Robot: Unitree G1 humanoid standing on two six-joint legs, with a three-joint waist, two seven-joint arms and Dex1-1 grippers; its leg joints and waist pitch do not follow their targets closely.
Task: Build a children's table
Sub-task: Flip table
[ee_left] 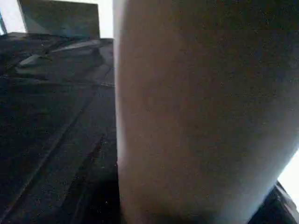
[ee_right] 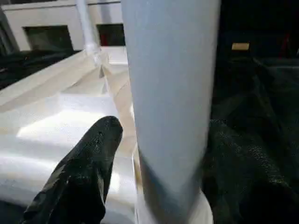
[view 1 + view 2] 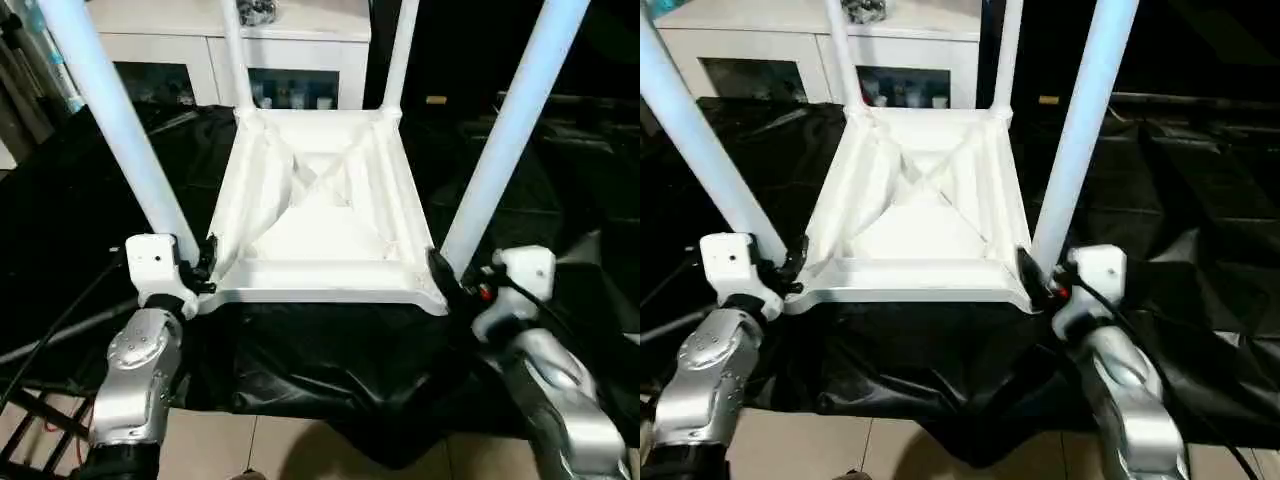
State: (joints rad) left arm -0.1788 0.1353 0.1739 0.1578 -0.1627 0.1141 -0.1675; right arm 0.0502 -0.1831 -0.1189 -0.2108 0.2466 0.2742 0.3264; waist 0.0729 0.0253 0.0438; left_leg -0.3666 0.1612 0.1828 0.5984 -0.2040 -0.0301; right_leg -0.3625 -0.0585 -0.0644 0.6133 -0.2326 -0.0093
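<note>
Black cloth drapes my work table [image 3: 90,200], and behind its far edge stands a white cabinet [image 3: 190,50] with glass doors. On the cloth lies the white tabletop [image 3: 310,215], upside down, its ribbed underside facing up and crossed by diagonal ribs. All four legs stand upright in the corner sockets: the near-left leg [image 3: 110,110], the near-right leg [image 3: 515,120], the far-left leg [image 3: 235,55] and the far-right leg [image 3: 402,50].

My left gripper [image 3: 205,265] sits at the tabletop's near-left corner, right against the base of the near-left leg, whose white tube looms close in the left wrist view. How far its fingers are spread I cannot tell.

My right gripper [image 3: 445,275] is at the near-right corner, beside the base of the near-right leg. In the right wrist view one black finger [image 2: 88,163] lies over the tabletop's rim just beside that leg, and this gripper does not have hold of the leg.
</note>
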